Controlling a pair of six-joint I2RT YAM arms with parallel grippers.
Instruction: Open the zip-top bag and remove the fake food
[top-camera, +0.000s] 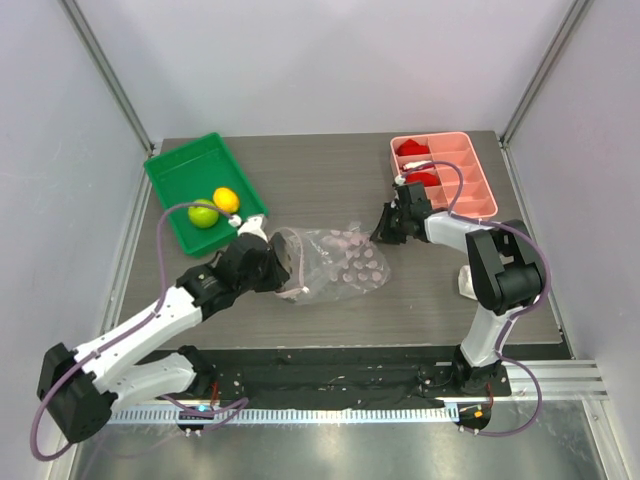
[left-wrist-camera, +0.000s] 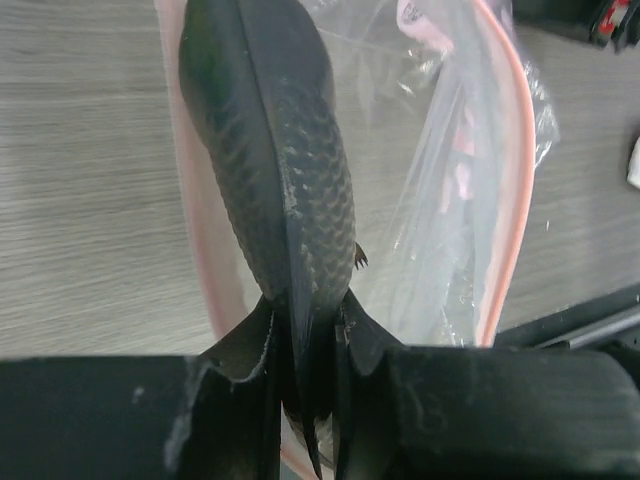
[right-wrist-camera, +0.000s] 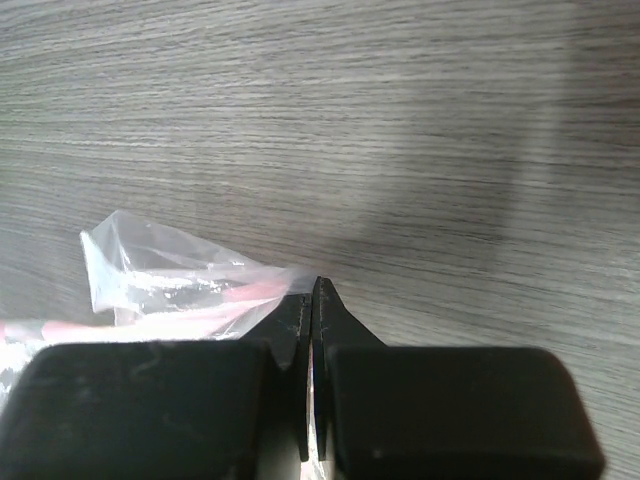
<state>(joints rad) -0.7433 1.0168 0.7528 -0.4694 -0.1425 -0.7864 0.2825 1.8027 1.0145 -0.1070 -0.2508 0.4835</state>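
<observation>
Enclosure: pale walls are seen on three sides of a dark wood-grain table.
Bag position: the zip-top bag is seen lying mid-table between the two arms, mouth turned to the left arm, closed end to the right arm.
Bag mouth: the pink zip strip is parted into a wide loop; no fruit can be made out through the film.
Food position: some of the fake food is found in the green tray at the far left, well apart from the bag; the lime-green piece lies just beside the yellow-orange piece.
Left claw: closed on a dark, scaly toy fish held between the fingers; pointed into the mouth loop, strip seen to either side; no film is seen pinched.
Right claw: clamped on the crumpled far end of the bag, film caught at the seam.
Pink tray: red-and-white pieces are held at the far right; not counted as task items.
Step judged: removal looks under way; withdrawal of the left claw with the fish and release of the bag are judged to be what is left.
Technique advised: the left claw is best drawn straight back along the mouth axis, fingers kept closed on the fish so that the strip is not snagged; the far end is best pinned by the right claw until the left is clear.
Risk noted: the light film may cling and be dragged along.
</observation>
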